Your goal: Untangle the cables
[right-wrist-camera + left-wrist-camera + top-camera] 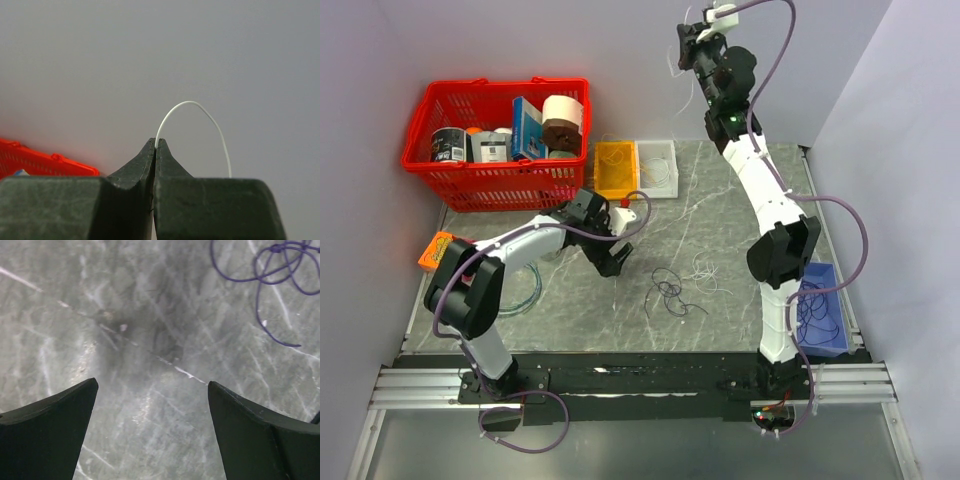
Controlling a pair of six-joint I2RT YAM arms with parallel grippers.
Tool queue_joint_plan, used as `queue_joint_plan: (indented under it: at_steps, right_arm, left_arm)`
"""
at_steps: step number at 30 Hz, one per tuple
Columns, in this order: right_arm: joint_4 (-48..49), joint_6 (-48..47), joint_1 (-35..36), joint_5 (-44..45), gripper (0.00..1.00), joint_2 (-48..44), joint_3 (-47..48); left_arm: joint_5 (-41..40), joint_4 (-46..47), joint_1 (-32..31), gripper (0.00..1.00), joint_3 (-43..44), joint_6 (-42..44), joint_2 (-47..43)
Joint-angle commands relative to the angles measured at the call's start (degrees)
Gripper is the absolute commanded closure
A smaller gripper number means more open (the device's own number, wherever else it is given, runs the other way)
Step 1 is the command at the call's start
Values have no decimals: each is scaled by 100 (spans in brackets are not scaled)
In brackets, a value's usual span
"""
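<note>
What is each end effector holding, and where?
Right end effector pinches a thin white wire along its length; left end effector holds nothing.

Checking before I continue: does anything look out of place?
Yes: the right gripper is raised high by the back wall, fingers pinching a white wire, far from the dark wires lying on the table.

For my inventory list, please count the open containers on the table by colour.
red basket: 1
yellow bin: 1
white bin: 1
blue bin: 1
Total: 4
</note>
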Motion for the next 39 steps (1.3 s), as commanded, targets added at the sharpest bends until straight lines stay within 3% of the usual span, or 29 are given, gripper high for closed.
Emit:
queue_joint_plan:
  at_steps: [1,24,39]
  right_arm:
    - [122,-91,-11,-23,100,34,270]
    - [658,-372,-2,-243,100,-54,920]
    - [553,-294,-28,-260,100,113,622]
  left_arm:
    - [76,116,195,2,-58,-22,-112]
    - [287,98,354,2,-129,-39,-33]
    - [278,81,362,3,-129,-39,-33]
